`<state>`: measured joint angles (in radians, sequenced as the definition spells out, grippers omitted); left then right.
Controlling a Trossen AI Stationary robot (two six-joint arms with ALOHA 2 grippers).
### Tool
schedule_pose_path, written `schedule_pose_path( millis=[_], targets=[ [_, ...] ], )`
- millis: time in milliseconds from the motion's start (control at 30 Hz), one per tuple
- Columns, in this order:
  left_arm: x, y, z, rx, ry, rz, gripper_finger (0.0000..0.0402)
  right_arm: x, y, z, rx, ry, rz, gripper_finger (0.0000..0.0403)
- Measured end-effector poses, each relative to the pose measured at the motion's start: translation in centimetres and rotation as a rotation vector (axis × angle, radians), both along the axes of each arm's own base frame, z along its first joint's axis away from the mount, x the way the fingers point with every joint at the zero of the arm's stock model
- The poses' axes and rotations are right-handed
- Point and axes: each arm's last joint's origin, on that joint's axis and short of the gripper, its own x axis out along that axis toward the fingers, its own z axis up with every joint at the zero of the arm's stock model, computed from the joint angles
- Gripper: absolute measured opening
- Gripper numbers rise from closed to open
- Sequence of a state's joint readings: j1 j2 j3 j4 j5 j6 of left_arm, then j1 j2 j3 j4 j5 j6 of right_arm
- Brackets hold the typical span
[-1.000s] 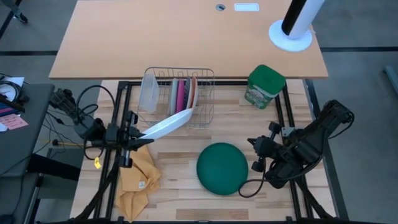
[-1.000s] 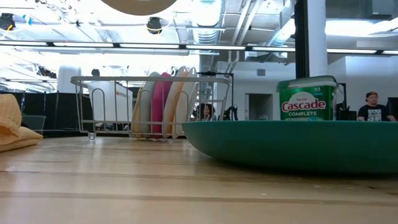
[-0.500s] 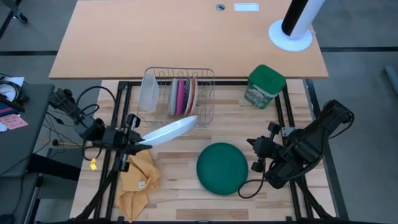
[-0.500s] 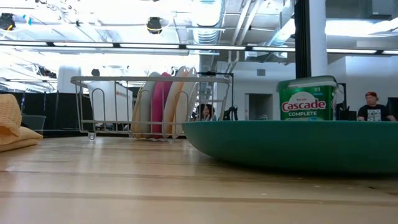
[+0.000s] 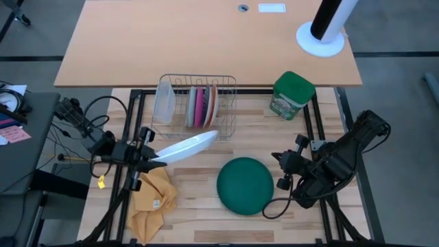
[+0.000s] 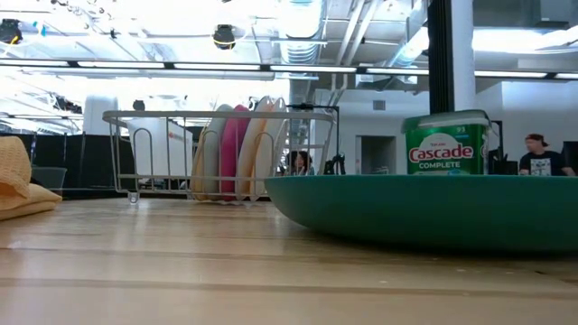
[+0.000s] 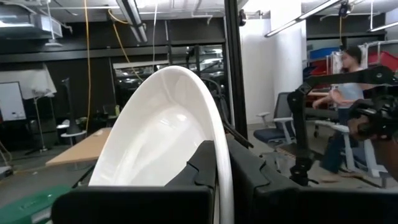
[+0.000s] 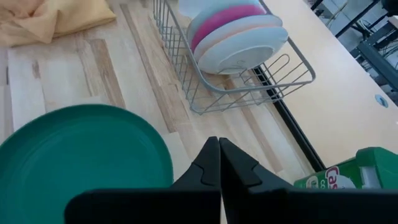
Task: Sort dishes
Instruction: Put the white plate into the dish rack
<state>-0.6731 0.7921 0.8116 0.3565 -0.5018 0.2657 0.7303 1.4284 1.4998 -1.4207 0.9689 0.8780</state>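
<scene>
My left gripper (image 5: 148,157) is shut on a white plate (image 5: 184,146), held up at the table's left, in front of the wire rack (image 5: 199,106). The plate also shows in the left wrist view (image 7: 155,130). Small grey, magenta and orange-patterned plates (image 5: 202,105) stand on edge in the rack. They also show in the right wrist view (image 8: 239,37). A larger dark green plate (image 5: 245,185) lies face up on the table. My right gripper (image 5: 280,171) is shut and empty just right of it. My left gripper pinches the white plate's rim (image 7: 222,186) between its two fingers, at the end of the plate nearest the table's left. The fingers come about level from the table's left. The plate is lifted clear and reaches from the fingers toward the rack.
A frosted container (image 5: 163,101) stands in the rack's left end. A green canister (image 5: 291,95) stands at the far right. A yellow cloth (image 5: 152,199) lies at the near left. Bare wood lies between the rack and the green plate. A person shows in the room behind (image 6: 540,153).
My left gripper has drawn the white plate a little toward the table's near edge, away from the rack. The plate's free end has swung clear of the rack's front and the plate stays lifted.
</scene>
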Motion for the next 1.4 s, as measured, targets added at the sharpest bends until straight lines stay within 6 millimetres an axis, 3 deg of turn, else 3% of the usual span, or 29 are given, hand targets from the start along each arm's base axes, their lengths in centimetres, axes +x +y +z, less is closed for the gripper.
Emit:
schedule_pose_path(
  millis=[100, 300, 433, 900, 1400],
  targets=[
    [0.0, 0.0, 0.0, 0.003, -0.002, -0.010, 0.0005, 0.4, 0.4, 0.2, 0.002, -0.025, 0.033, 0.0002],
    [0.1, -0.2, 0.1, 0.014, -0.024, -0.050, 0.0005, 1.1, 4.1, 1.7, -0.083, -0.107, 0.353, 0.0036],
    [0.4, -0.6, 0.1, 0.025, -0.037, -0.067, 0.0005, 1.1, 5.5, 2.6, -0.149, -0.152, 0.472, 0.0060],
    [2.7, -2.6, 1.0, 0.006, -0.135, -0.111, 0.0005, 3.8, 3.4, 3.6, -0.276, -0.166, 0.416, 0.0091],
    [5.4, -5.1, 1.7, 0.056, -0.033, -0.236, 0.0005, 2.9, 5.4, 4.4, -0.288, -0.223, 0.537, 0.0208]
  ],
)
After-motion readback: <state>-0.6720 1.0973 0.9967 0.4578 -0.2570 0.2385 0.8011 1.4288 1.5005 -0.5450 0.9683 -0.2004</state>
